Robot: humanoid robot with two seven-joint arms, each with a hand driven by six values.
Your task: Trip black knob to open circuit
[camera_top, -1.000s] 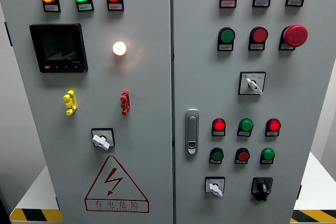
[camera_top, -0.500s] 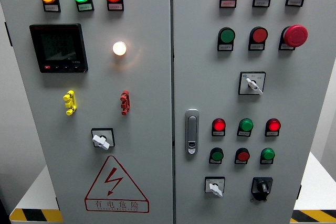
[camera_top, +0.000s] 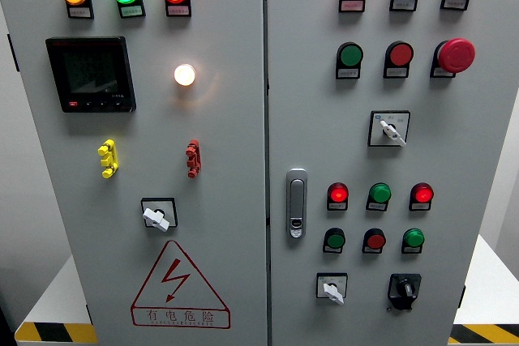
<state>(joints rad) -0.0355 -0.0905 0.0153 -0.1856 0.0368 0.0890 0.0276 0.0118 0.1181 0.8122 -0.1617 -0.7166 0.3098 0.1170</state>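
With neither hand in view and their state unknowable, the small black rotary knob (camera_top: 404, 288) sat untouched at the grey cabinet's lower right, just beside a white-handled selector switch (camera_top: 332, 289) liable to mistaken operation.

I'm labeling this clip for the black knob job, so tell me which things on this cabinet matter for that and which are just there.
Belongs to the job:
- black knob, bottom right of the right door; no hand is in view yet

Just there:
- white selector switches
- red mushroom button
- door handle
- digital meter
- lit white lamp
- warning triangle sticker
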